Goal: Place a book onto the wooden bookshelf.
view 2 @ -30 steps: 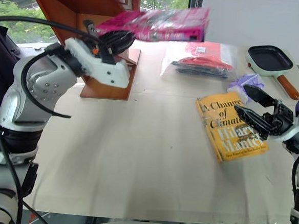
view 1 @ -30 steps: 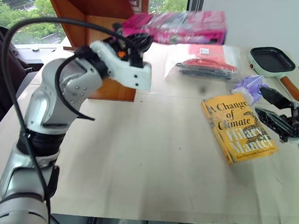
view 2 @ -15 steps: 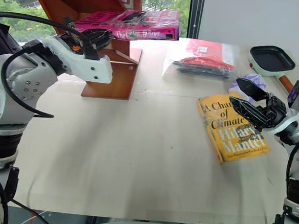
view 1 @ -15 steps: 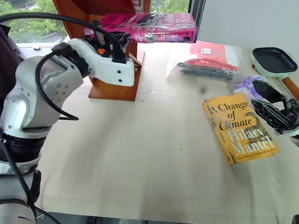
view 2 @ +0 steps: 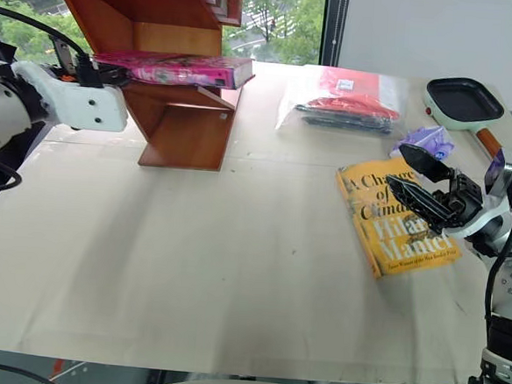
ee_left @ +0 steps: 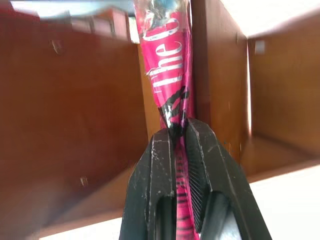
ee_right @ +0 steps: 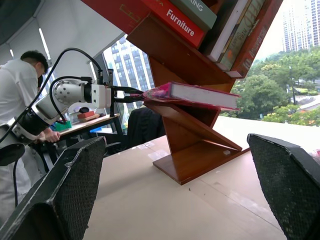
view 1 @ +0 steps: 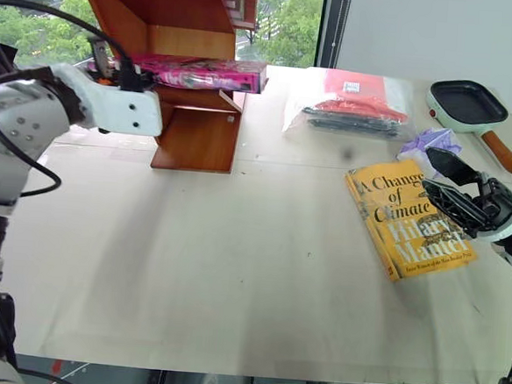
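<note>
Book flat, lengthwise across bookshelf

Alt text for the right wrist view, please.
The left gripper holds a pink book level by one end, just above a slanted panel of the wooden bookshelf. The right gripper's open fingers frame the scene, and a person stands behind.

This looks like an office or robotics lab high in a city building. The right wrist view shows a person standing by a desk with an office chair near it, and tall windows open on high-rise towers and trees. Assorted props sit on the pale counter: a bagged item at 12 o'clock, a small frying pan at 2 o'clock.
</note>
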Controlling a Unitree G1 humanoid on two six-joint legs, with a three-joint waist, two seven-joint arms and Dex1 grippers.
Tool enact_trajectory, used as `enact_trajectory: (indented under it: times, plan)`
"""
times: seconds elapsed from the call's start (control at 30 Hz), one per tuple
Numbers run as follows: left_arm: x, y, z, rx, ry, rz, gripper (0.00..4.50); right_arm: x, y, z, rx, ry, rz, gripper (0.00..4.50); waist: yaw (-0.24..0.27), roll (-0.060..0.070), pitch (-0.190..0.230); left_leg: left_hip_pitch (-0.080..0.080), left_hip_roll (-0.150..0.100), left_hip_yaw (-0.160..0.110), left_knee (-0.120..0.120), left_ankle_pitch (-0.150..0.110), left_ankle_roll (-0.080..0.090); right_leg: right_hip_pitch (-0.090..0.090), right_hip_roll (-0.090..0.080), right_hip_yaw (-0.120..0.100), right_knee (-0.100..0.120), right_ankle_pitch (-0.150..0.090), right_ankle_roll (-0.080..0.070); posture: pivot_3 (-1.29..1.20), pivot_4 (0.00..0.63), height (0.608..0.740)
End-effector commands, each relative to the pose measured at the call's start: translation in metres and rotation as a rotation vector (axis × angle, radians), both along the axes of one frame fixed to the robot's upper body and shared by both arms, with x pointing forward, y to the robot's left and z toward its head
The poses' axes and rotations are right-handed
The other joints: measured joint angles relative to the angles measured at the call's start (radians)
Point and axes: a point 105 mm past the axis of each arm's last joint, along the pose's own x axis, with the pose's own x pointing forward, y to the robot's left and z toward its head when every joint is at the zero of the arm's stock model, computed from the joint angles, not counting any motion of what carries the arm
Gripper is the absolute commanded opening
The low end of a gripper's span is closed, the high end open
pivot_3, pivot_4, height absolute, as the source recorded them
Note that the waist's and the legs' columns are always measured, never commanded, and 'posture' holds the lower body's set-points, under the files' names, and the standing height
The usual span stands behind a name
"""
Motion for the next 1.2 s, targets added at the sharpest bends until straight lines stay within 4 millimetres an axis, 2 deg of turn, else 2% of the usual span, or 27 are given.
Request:
enact_trajectory:
  times: [0.03,0.07,0.17,0.2,0.23,0.27,0.37,0.4,0.43,0.67,0.73,0.93,1.03,1.13,1.2]
  plan:
    - [-0.002,0.010,0.017,0.012,-0.038,0.021,0.08,-0.005,0.001,0.009,-0.009,-0.050,0.000,4.50,-0.001,0.000,0.000,0.000,0.000,0.000,0.000,0.000,0.000,0.000,0.000,0.000,0.000,0.000,0.000,0.00,0.150,0.731]
    - [-0.002,0.012,0.016,0.016,-0.029,0.027,0.08,-0.005,0.001,0.009,-0.009,-0.050,-0.001,4.50,-0.001,0.000,0.000,0.000,0.000,0.000,0.000,0.000,0.000,0.000,0.000,0.000,0.001,0.000,0.000,0.00,0.150,0.731]
    - [-0.001,0.014,0.018,0.028,-0.049,0.054,1.31,-0.007,0.001,0.007,-0.008,-0.053,-0.013,4.50,-0.002,0.000,0.000,0.002,0.000,0.001,0.000,0.000,0.000,0.000,0.000,0.001,0.003,0.000,0.000,0.00,0.150,0.731]
    - [-0.002,0.015,0.020,0.025,-0.053,0.057,1.41,-0.007,0.001,0.007,-0.008,-0.053,-0.015,4.50,-0.002,0.000,0.000,0.002,0.000,0.001,0.000,0.000,0.000,0.000,0.001,0.001,0.004,0.000,0.000,0.00,0.150,0.731]
    - [-0.002,0.017,0.021,0.018,-0.059,0.067,2.18,-0.007,0.001,0.007,-0.008,-0.054,-0.016,4.50,-0.001,0.000,0.000,0.002,0.000,0.001,0.000,0.000,0.000,0.000,0.001,0.001,0.005,0.000,0.000,0.00,0.150,0.731]
    - [-0.003,0.019,0.023,0.017,-0.064,0.080,2.42,-0.007,0.000,0.007,-0.008,-0.054,-0.018,4.50,-0.001,0.000,0.000,0.002,0.000,0.001,0.000,0.000,0.000,0.000,0.001,0.001,0.005,0.000,0.000,0.00,0.150,0.731]
    - [-0.006,0.026,0.026,0.029,-0.082,0.111,3.94,-0.006,0.000,0.008,-0.008,-0.055,-0.020,4.50,-0.001,0.000,0.000,0.002,0.000,0.001,0.001,0.000,0.000,-0.001,0.000,0.002,0.005,0.000,0.000,0.00,0.150,0.731]
    - [-0.007,0.029,0.029,0.037,-0.097,0.125,4.27,-0.005,0.000,0.007,-0.011,-0.054,-0.020,4.50,-0.001,0.000,0.000,0.002,0.000,0.002,0.001,0.000,0.000,-0.001,0.000,0.002,0.005,0.000,0.000,0.00,0.150,0.731]
    - [-0.010,0.033,0.032,0.044,-0.111,0.139,4.39,-0.003,0.001,0.007,-0.014,-0.053,-0.018,4.50,-0.002,0.000,0.000,0.002,0.000,0.002,0.001,0.000,0.000,-0.001,0.000,0.002,0.005,0.000,0.000,0.00,0.150,0.731]
    - [-0.029,0.042,0.043,0.001,-0.170,0.191,4.39,0.006,0.001,0.010,-0.027,-0.057,-0.003,4.50,-0.003,0.000,0.000,0.000,0.000,0.007,0.001,0.000,0.000,-0.007,0.000,0.006,0.008,0.000,0.000,0.00,0.150,0.731]
    - [-0.037,0.038,0.043,-0.074,-0.173,0.169,4.39,0.007,0.002,0.009,-0.031,-0.053,0.006,4.50,-0.002,0.000,0.000,0.000,0.001,0.008,0.001,0.000,0.000,-0.007,0.000,0.006,0.007,0.000,0.000,0.00,0.150,0.731]
    - [-0.063,0.015,0.033,-0.507,-0.151,-0.029,4.39,0.009,0.003,-0.004,-0.078,-0.026,0.019,4.50,0.001,-0.001,0.000,0.000,0.002,0.008,0.001,0.000,0.000,-0.008,-0.001,0.006,0.008,0.000,0.000,0.00,0.150,0.731]
    - [-0.071,-0.004,0.015,-0.783,-0.023,-0.160,4.39,0.008,0.001,-0.014,-0.116,-0.012,0.017,4.50,-0.001,-0.001,0.000,0.000,0.002,0.009,0.002,0.000,0.000,-0.008,-0.001,0.007,0.008,0.000,0.000,0.00,0.150,0.731]
    - [-0.078,-0.032,-0.030,-0.969,0.260,-0.235,4.39,0.008,-0.006,-0.022,-0.141,-0.003,-0.012,4.50,-0.002,-0.001,0.000,0.001,0.002,0.009,0.002,0.000,0.000,-0.007,-0.001,0.008,0.009,0.000,0.000,0.00,0.150,0.731]
    - [-0.083,-0.044,-0.050,-1.073,0.374,-0.264,4.39,0.008,-0.011,-0.028,-0.170,-0.008,-0.038,4.50,-0.003,-0.002,0.000,0.001,0.002,0.009,0.002,0.000,0.000,-0.008,-0.001,0.009,0.009,0.000,0.000,0.00,0.150,0.731]
